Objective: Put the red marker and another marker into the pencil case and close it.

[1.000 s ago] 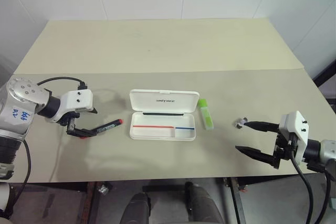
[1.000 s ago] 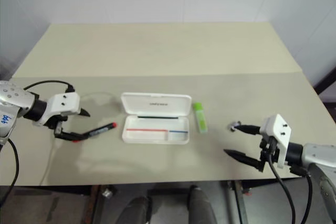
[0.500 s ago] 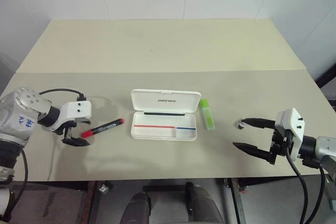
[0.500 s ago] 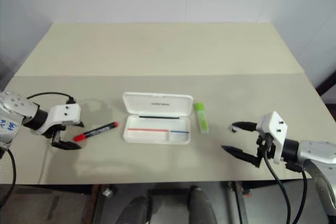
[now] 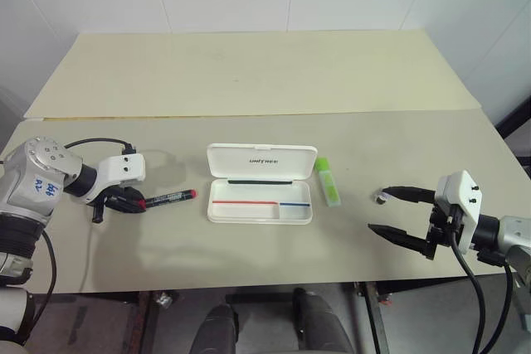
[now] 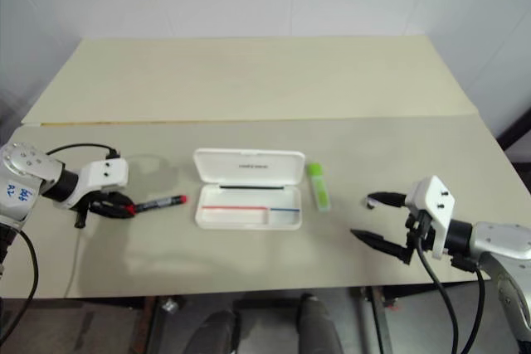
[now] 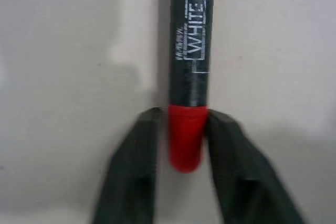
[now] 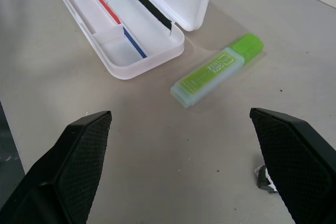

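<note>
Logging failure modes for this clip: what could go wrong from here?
The left gripper pinches only the red end of the red marker, so the long barrel could swing or slip when lifted. The case lies open and loose on the table; a marker arriving tilted could catch its rim and push it toward the highlighter.

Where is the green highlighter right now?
The green highlighter lies flat on the table, just off the right end of the open pencil case, apart from it, between the case and the right tool.
</note>
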Controlling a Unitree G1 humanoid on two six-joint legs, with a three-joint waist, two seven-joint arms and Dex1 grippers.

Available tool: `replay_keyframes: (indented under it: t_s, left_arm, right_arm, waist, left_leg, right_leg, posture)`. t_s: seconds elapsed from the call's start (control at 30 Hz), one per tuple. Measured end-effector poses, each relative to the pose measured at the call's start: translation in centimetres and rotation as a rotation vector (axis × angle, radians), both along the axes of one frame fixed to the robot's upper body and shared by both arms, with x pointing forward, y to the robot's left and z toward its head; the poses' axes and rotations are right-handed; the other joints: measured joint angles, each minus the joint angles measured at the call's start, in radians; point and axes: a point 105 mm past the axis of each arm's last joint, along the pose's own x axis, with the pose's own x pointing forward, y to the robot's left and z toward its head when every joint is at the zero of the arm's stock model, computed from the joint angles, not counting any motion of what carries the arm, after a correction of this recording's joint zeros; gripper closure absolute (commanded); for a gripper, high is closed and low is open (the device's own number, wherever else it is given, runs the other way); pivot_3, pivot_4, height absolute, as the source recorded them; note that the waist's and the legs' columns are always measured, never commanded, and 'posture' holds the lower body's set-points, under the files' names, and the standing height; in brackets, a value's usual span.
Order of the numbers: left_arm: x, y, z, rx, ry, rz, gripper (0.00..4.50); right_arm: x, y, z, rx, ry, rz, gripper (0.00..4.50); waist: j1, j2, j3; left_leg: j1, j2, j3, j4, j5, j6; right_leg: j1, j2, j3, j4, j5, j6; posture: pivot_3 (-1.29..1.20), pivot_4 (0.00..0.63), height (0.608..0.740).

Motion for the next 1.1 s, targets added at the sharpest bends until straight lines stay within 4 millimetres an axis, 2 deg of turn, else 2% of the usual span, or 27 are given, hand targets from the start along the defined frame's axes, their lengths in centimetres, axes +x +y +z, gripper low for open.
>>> replay_keyframes:
  t_s: [0.17, 0.37, 0.63, 1.1]
  left_arm:
    - [0.5, -0.5, 0.2, -0.024, -0.015, -0.010, 3.97]
    - [0.9, 0.0, 0.2, -0.019, -0.033, -0.012, 3.97]
    - [1.6, -0.3, -0.1, -0.033, -0.066, -0.003, 3.97]
    - [3.1, -0.1, -0.1, -0.031, -0.093, -0.031, 3.97]
  right_arm:
    - [0.1, -0.1, 0.1, 0.003, -0.002, -0.005, 0.00]
    - [0.5, -0.1, 0.5, 0.004, -0.022, -0.004, 0.00]
    - [0.6, -0.1, 0.6, 0.004, -0.027, -0.011, 0.00]
    - [0.8, -0.1, 0.8, 0.009, -0.036, -0.026, 0.00]
  waist:
    - [0.003, 0.000, 0.000]
    - [0.000, 0.000, 0.000]
    - [0.003, 0.000, 0.000]
    - [0.003, 0.003, -0.002]
  left_leg:
    - [-0.001, 0.000, 0.000, 0.001, 0.000, 0.000]
    - [-0.001, 0.001, 0.000, 0.002, 0.000, 0.000]
    - [0.001, 0.002, 0.000, 0.005, 0.001, 0.002]
    - [0.000, 0.007, 0.002, 0.010, 0.001, 0.001]
  right_leg:
    - [0.000, 0.000, -0.001, 0.000, 0.000, 0.000]
    - [0.000, 0.000, -0.001, 0.001, 0.000, 0.001]
    - [0.004, 0.000, -0.002, 0.002, 0.000, -0.001]
    - [0.009, 0.002, -0.007, -0.007, 0.005, -0.001]
  posture:
    - [0.00, 0.150, 0.740]
    - [0.00, 0.150, 0.740]
    - [0.00, 0.150, 0.740]
    - [0.00, 0.150, 0.740]
